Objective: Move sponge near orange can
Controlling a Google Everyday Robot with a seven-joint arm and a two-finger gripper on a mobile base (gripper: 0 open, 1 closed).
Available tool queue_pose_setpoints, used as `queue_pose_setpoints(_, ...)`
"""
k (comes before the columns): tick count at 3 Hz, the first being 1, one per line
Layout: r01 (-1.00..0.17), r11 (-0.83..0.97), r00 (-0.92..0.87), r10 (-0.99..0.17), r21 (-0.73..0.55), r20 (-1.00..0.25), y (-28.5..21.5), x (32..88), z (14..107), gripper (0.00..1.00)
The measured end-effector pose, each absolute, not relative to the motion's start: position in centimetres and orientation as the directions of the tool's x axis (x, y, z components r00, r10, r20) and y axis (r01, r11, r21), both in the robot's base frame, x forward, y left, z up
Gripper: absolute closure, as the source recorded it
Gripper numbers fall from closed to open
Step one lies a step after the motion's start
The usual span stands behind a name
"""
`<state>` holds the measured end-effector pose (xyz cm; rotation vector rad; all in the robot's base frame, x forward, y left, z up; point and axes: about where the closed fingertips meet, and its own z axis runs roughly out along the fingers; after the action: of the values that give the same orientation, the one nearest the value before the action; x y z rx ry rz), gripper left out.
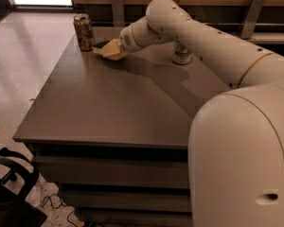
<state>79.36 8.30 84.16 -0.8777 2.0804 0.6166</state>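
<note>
Right, jaws clamped on the sponge point(111, 50), which sits just beside the orange can point(84, 31) at the far left of the bench point(109, 108).

Closest to me, the robot arm point(241, 160) fills the lower right with its bulky white housing, then reaches away across the grey bench top toward the far left corner. At its tip the jaws are in plain view, pale yellow, low over the bench, and the sponge sticks out from them tilted, only its dark green showing behind them. The orange can stands upright just left of the sponge; I cannot tell whether the two touch. Further right, a white and green can point(181, 55) stands upright, partly behind the arm and well apart from the sponge.
</note>
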Motion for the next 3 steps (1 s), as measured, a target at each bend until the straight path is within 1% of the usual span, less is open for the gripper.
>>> queue_pose_setpoints(1,-0.756,0.642,-0.457,-0.377,0.129,-0.806,8.54,79.36,84.02,0.83)
queue_pose_setpoints(3,-0.759,0.637,-0.460,-0.380,0.133,-0.803,9.03,79.29,83.60,0.36)
